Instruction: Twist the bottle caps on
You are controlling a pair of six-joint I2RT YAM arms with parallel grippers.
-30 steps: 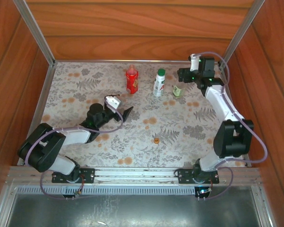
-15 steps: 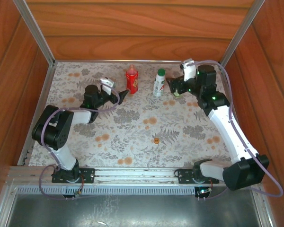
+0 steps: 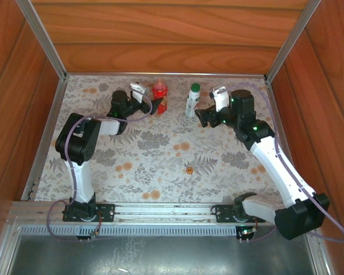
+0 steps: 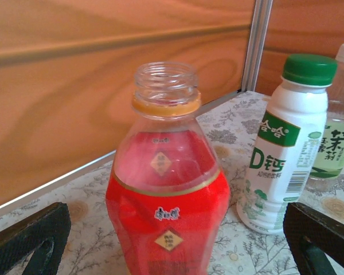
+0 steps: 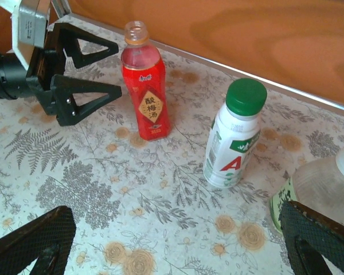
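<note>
White bottle (image 5: 229,143) and clear bottle (image 4: 339,137) are capped; red bottle (image 5: 144,91) is left open, orange-red cap (image 3: 189,169) unfetched mid-frame. Left pincer (image 5: 119,71), right pincer (image 3: 202,117) are held wide.

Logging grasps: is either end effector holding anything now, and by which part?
Nothing is held. The left end effector is open near the red bottle; the right end effector is open too.

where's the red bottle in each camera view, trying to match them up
Top external: the red bottle stands near the far edge of the table, left of centre, right at the tips of the left end effector.
Left wrist: centre foreground, neck open, no cap on.
Right wrist: upper left of centre.
Shared landmark: the white bottle with the green cap stands to its right in all three.
</note>
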